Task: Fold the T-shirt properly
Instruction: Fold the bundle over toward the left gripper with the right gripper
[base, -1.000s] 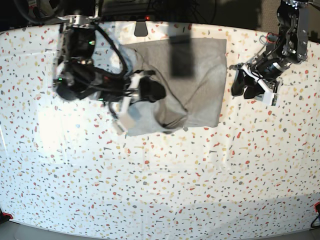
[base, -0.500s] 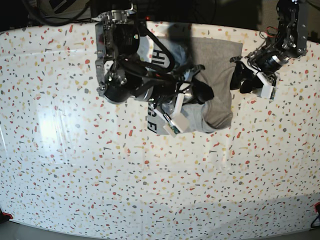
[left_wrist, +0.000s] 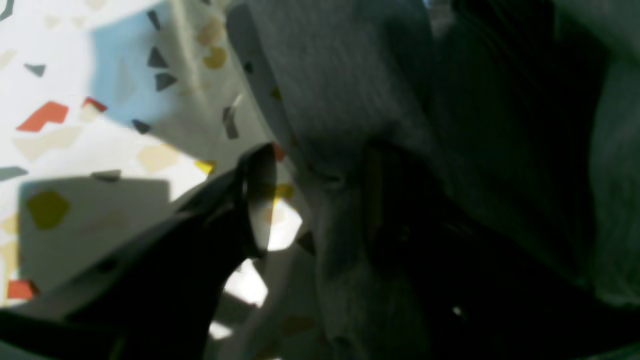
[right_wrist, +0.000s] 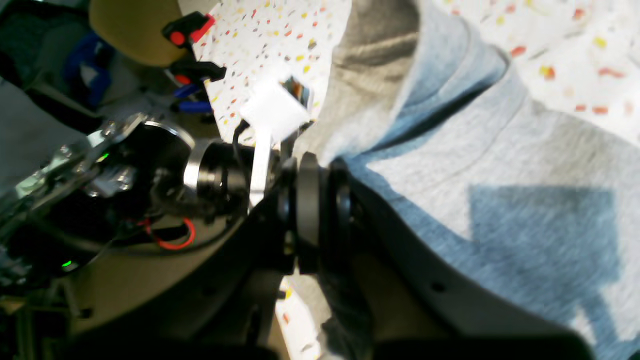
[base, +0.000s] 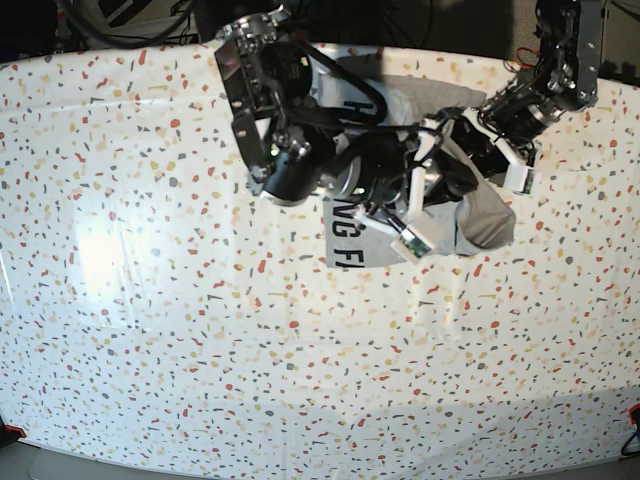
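2 arms (base: 300, 130) crossed over T-shirt (base: 480, 215)

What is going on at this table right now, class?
Two robot arms are folding a grey T-shirt on a speckled table. The right gripper is shut on the T-shirt and reaches across it toward the far side, so the printed side with black letters shows underneath. The left gripper is open at the shirt's far edge, holding nothing. The fold is only partly done and the cloth is bunched.
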